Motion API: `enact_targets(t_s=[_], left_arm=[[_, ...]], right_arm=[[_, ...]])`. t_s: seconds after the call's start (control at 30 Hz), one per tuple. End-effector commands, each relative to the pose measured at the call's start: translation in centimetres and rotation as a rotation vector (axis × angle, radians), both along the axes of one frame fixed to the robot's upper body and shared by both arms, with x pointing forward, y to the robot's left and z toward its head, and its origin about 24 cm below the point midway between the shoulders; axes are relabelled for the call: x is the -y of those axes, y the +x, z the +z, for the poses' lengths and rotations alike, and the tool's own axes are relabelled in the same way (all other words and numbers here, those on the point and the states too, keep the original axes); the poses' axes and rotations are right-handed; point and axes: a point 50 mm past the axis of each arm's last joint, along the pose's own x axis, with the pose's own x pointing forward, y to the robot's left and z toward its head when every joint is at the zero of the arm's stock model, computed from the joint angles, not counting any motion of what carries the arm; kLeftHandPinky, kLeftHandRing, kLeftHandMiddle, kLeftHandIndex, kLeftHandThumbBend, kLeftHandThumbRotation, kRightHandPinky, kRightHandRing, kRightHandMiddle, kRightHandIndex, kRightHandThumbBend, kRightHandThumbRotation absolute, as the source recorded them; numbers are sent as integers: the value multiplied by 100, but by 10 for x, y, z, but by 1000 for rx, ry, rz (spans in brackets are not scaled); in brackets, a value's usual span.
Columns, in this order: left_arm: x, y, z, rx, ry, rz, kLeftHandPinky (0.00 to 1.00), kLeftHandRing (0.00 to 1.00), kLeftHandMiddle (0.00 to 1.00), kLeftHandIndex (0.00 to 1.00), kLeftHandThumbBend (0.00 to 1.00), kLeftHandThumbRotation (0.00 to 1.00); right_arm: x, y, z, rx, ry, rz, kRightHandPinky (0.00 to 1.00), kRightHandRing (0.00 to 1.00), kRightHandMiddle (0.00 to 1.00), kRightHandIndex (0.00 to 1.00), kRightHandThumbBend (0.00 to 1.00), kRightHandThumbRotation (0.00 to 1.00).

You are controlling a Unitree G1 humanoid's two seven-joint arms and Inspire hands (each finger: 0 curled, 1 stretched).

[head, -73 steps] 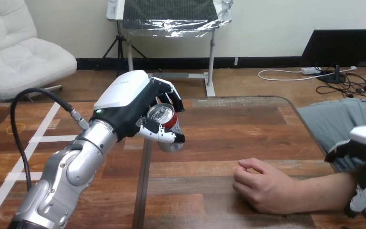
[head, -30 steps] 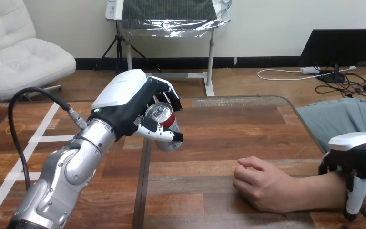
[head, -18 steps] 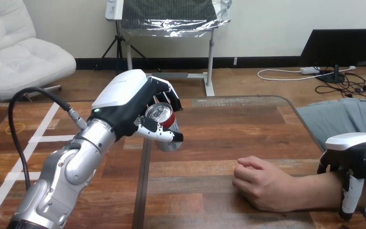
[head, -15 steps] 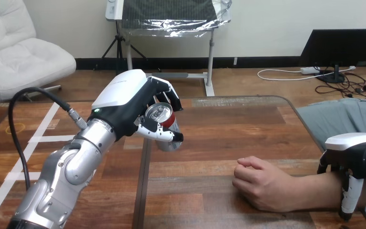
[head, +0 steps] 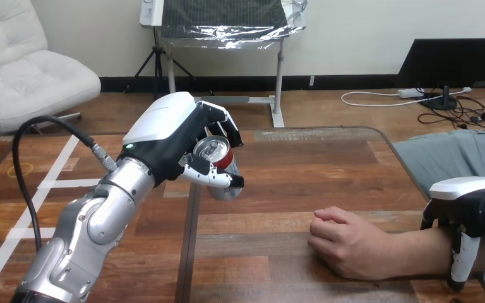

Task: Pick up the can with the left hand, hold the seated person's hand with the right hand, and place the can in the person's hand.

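Head view | left hand [head: 170, 136] curled round can [head: 218, 158], raised over bench [head: 303, 170] | right hand [head: 464, 202] wrapped over person's forearm [head: 417, 249] | person's hand [head: 347, 246] fisted on bench, left of right hand

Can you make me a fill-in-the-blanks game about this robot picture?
The left hand curls its fingers round a red ____. The person's hand rests on the wooden ____. The right hand sits over the person's ____.
Missing words: can; table; forearm.
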Motion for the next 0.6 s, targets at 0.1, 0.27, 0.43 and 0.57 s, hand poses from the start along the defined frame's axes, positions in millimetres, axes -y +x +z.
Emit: enact_targets(t_s=[0.1, 0.27, 0.43, 0.57], left_arm=[[4, 8, 31, 123, -29, 0, 33, 39, 47, 51, 57, 0], [4, 8, 31, 121, -32, 2, 33, 38, 47, 51, 58, 0], [3, 8, 31, 117, -32, 5, 33, 39, 47, 51, 58, 0], [3, 8, 31, 119, -28, 5, 33, 39, 47, 51, 58, 0]], right_arm=[[-18, 6, -8, 5, 65, 26, 56, 62, 68, 71, 74, 0], [-19, 5, -11, -1, 75, 28, 49, 54, 61, 67, 74, 0], [-20, 5, -15, -11, 79, 28, 40, 45, 54, 65, 74, 0], [-21, 4, -19, -29, 73, 23, 36, 42, 51, 63, 73, 0]])
